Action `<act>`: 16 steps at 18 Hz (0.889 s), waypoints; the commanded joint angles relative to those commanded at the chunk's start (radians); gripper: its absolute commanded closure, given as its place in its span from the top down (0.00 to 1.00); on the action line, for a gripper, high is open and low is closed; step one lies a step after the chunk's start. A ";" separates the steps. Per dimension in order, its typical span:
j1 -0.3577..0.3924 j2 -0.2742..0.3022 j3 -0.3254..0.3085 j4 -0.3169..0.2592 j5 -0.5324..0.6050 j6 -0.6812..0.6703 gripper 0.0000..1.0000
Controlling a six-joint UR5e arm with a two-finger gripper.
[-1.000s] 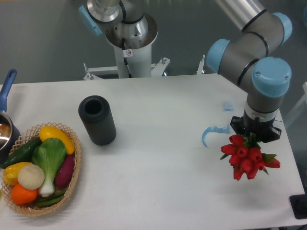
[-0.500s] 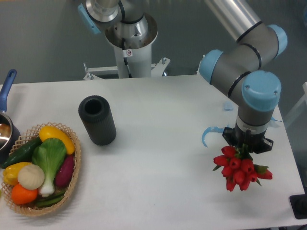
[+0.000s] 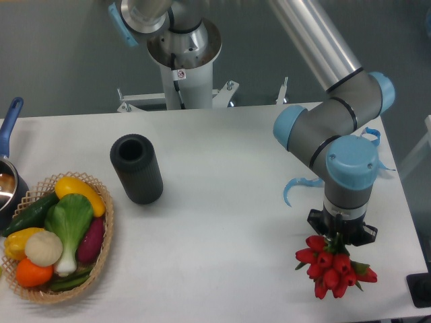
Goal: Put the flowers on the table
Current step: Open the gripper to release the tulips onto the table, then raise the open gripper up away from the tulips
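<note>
Flowers (image 3: pixel 332 270) hang directly beneath end effector (image 3: pixel 341 237), stems clenched, above table (image 3: pixel 222 202).

Table (image 3: pixel 222 222) is looking smooth matt white. Flowers (image 3: pixel 331 270), lower right, are showing glossy plastic-like red petals. Arm (image 3: pixel 337 128) is showing brushed grey metal with smooth blue plastic caps. Black cylinder (image 3: pixel 137 169) is looking matt, rubbery. Basket (image 3: pixel 102 252), lower left, is woven wicker; its vegetables (image 3: pixel 60 232) are shining like plastic.

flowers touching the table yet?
Cannot tell. The fixed camera looks down on the flowers under the gripper; the blooms overlap the table, with no contact or gap plainly visible.
</note>
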 joint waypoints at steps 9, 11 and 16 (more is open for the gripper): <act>0.002 0.028 -0.006 0.015 -0.055 -0.046 1.00; 0.005 0.049 -0.012 0.015 -0.052 -0.043 1.00; 0.029 0.087 -0.021 -0.001 -0.045 -0.037 1.00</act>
